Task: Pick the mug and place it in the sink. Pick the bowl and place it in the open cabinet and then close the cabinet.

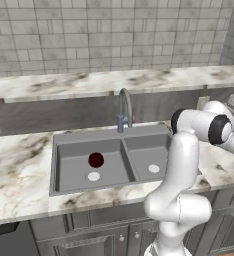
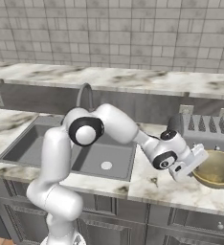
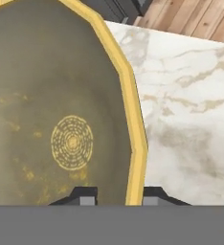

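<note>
The yellowish bowl (image 2: 220, 173) sits on the marble counter right of the sink (image 2: 37, 143), in front of the toaster. My gripper (image 2: 198, 165) reaches to its left rim; in the hand view the gripper (image 3: 118, 196) has one fingertip inside the bowl (image 3: 47, 95) and one outside, open around the yellow rim. The bowl rests on the counter. The dark red mug (image 1: 96, 160) stands upright in the left basin of the sink (image 1: 89, 136), near its drain. Grey cabinets are in view under the counter.
A grey toaster (image 2: 205, 129) stands right behind the bowl. The curved tap (image 1: 124, 107) rises behind the sink's divider. A marble ledge and tiled wall run along the back. The counter's front edge (image 3: 181, 36) lies close beside the bowl, with wood floor beyond.
</note>
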Motion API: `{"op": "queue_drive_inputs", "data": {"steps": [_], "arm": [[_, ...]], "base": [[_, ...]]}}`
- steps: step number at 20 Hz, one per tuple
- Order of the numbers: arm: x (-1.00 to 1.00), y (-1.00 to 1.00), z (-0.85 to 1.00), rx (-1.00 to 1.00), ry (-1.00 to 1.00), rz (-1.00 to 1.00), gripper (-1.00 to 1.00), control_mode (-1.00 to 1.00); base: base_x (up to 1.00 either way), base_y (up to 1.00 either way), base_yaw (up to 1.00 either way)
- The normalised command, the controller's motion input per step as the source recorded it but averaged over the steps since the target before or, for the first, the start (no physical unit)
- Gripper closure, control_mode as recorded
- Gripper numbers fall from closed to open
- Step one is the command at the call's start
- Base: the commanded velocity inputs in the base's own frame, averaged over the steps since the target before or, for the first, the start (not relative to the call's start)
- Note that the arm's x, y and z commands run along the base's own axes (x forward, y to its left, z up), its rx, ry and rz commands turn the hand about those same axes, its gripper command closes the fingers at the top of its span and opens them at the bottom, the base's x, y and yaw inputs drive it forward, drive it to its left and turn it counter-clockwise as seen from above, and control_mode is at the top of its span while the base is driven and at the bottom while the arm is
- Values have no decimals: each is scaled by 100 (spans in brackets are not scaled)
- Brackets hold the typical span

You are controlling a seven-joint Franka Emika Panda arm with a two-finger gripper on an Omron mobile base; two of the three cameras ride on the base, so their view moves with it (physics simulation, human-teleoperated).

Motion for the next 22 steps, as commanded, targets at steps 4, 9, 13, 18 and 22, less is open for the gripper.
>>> {"op": "queue_drive_inputs", "data": {"steps": [4,9,13,18,22], "arm": [[0,-23,0,7,27,0,100,-100],[-21,-6,11,2,10,0,100,-100],[-60,20,0,1,-20,0,100,-100],[-50,53,38,15,-19,0,100,-100],[-21,20,92,14,-7,0,100,-100]], "base": [[0,0,0],[0,0,0],[0,0,0],[0,0,0],[0,0,0]]}}
